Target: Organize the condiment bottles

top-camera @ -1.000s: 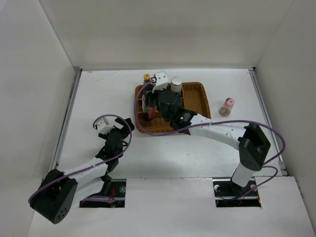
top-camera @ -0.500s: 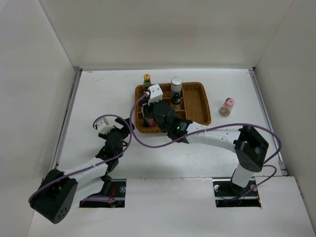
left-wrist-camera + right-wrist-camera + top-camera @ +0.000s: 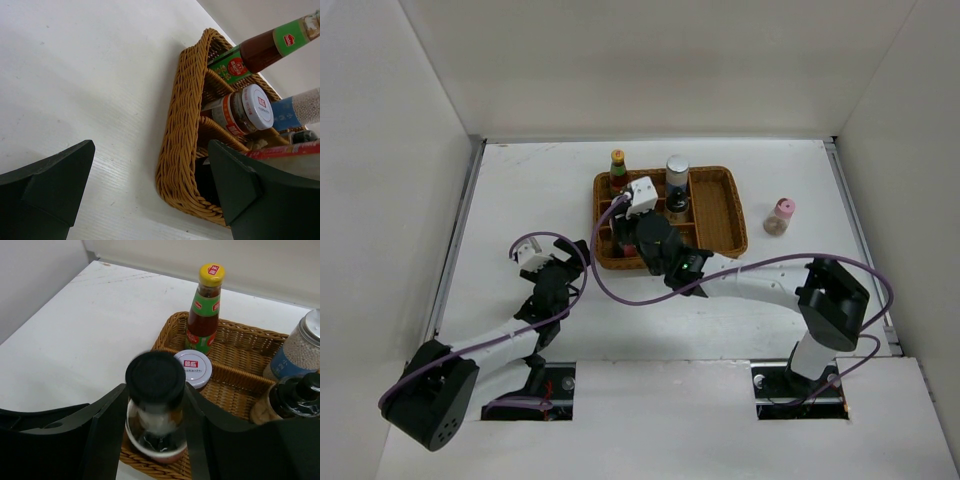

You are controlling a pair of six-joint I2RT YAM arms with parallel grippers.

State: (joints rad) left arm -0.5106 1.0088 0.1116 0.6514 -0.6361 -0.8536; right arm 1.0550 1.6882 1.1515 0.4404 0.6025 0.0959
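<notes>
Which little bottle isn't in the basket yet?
The pink-capped jar, standing alone on the table to the right of the wicker tray; all the rest are inside the tray.

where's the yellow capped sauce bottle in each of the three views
Top external: the yellow-capped bottle is upper middle, at the far left corner of the wicker tray.
Left wrist: upper right, lying slanted across the picture above the white-lidded jar.
Right wrist: top centre, upright behind that jar.
Shared landmark: the wicker tray.
</notes>
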